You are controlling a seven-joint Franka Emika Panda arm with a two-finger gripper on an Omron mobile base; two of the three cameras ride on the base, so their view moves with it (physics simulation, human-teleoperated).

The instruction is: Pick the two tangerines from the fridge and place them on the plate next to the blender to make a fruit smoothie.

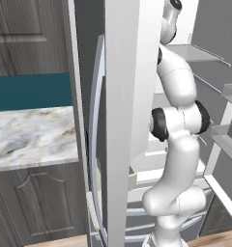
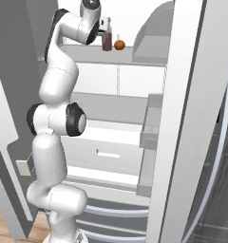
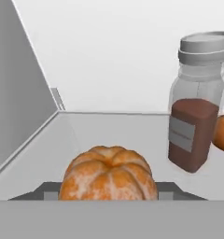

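Note:
Inside the open fridge [image 2: 135, 80], one tangerine [image 3: 109, 175] lies close in the hand view, on the upper shelf [image 2: 111, 60]. My gripper [image 3: 109, 190] is open, and a grey finger [image 3: 51, 190] shows on each side of the fruit. The second tangerine [image 3: 223, 133] sits further right, partly cut off by the frame edge; from the right base it is a small orange ball [image 2: 119, 45] just right of the gripper [image 2: 105, 37]. The plate and the blender are out of view.
A clear jar with brown contents and a grey lid [image 3: 194, 116] stands between the two fruits. The fridge door [image 1: 123, 96] stands open left of the arm, with a marble counter [image 1: 31, 135] beyond it. Door bins [image 2: 151, 128] line the right side.

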